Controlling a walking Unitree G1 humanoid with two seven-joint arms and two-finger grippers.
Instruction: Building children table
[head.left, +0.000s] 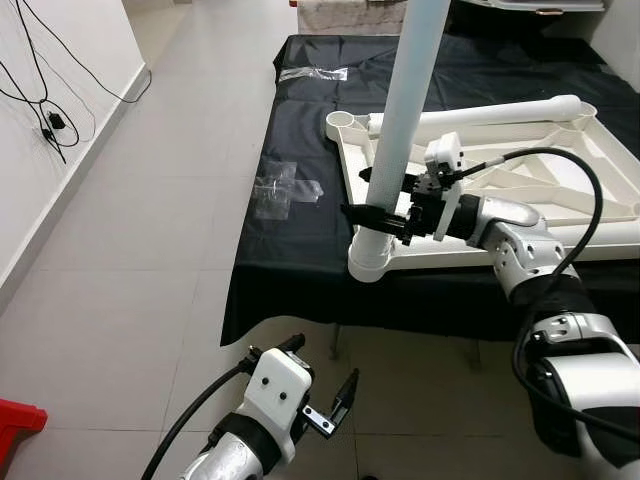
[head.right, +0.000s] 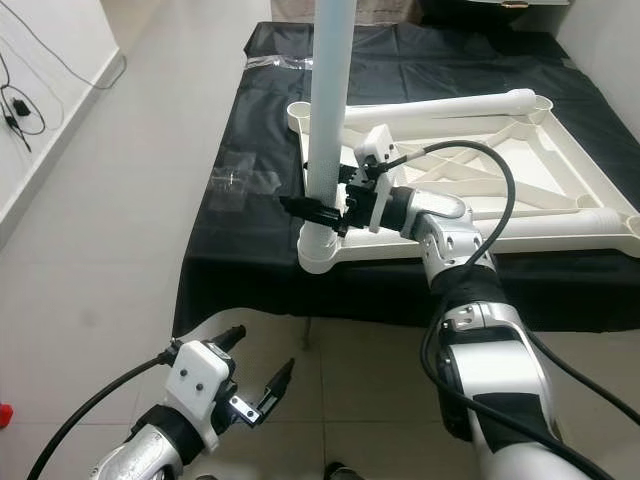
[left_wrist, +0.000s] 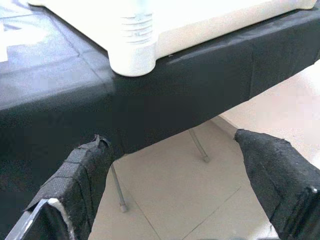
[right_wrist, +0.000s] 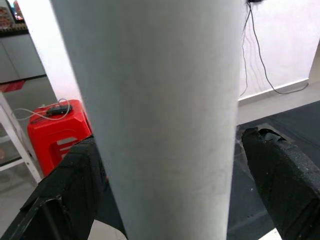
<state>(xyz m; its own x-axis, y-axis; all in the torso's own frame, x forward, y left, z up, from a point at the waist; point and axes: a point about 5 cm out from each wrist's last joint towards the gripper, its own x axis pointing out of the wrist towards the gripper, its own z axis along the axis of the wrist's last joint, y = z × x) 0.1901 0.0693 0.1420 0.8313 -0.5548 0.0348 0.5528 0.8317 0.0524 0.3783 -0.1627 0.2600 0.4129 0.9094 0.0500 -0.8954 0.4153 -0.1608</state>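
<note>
A white child's table top (head.left: 560, 200) lies upside down on a black-covered table (head.left: 300, 250). A white table leg (head.left: 405, 110) stands upright in the near left corner socket (head.left: 372, 258). My right gripper (head.left: 368, 219) is open around that leg just above the socket; in the right wrist view its black fingers (right_wrist: 75, 190) stand on both sides of the leg (right_wrist: 160, 110). A second leg (head.left: 480, 117) lies along the far edge of the frame. My left gripper (head.left: 328, 402) hangs open, low in front of the table edge, holding nothing.
Crumpled clear plastic bags (head.left: 283, 190) lie on the black cloth left of the frame, and another (head.left: 313, 73) at the far end. Cables (head.left: 50, 125) hang on the left wall. A red object (head.left: 18, 420) sits on the tiled floor at lower left.
</note>
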